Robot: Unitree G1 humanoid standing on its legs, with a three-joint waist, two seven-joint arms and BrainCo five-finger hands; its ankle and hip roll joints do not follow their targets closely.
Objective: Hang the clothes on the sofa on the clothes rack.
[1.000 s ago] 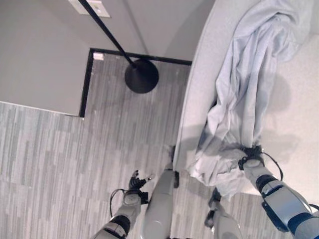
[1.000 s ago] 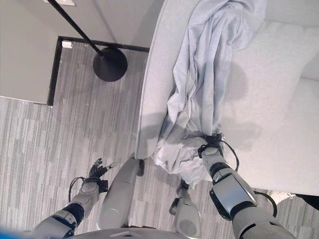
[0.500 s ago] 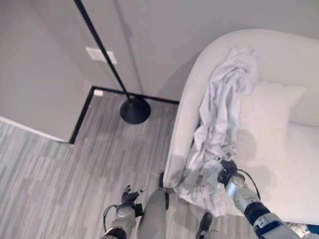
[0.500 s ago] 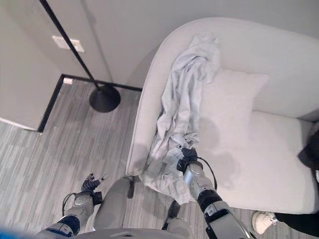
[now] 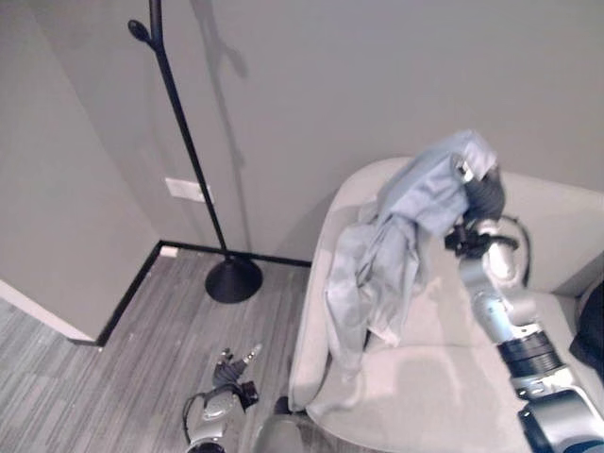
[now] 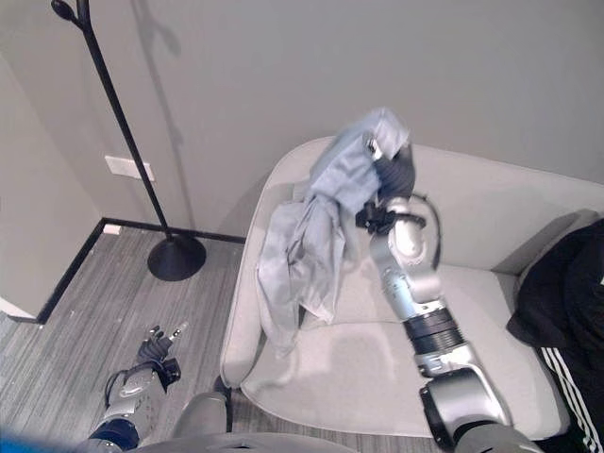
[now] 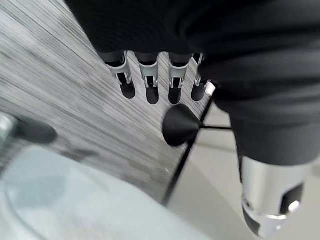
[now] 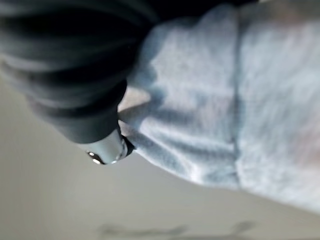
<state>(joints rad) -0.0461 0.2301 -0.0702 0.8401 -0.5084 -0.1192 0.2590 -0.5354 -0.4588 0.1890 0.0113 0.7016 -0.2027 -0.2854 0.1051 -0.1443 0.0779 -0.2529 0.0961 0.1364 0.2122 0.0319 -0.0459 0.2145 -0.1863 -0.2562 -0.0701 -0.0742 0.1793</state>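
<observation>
A light blue-grey garment point(image 6: 316, 222) hangs in the air above the pale grey sofa point(image 6: 330, 363), and its lower end trails down to the seat's left side. My right hand point(image 6: 396, 176) is raised in front of the sofa's backrest and is shut on the garment's top. In the right wrist view the cloth point(image 8: 225, 100) covers the hand beside the thumb point(image 8: 106, 150). The black clothes rack point(image 5: 184, 142) stands at the wall left of the sofa, on a round base point(image 5: 233, 280). My left hand point(image 5: 226, 373) hangs low over the floor, open and holding nothing.
A black garment with white stripes point(image 6: 566, 316) lies on the sofa's right end. Grey plank flooring point(image 5: 160, 330) lies between me and the rack. A wall corner with a black skirting point(image 5: 127, 293) juts in at the left. The rack's base point(image 7: 180, 125) shows past my left fingers.
The camera has tilted up. My right arm has lifted the garment from the sofa's front edge up to backrest height, so it now hangs free. The left hand stays low.
</observation>
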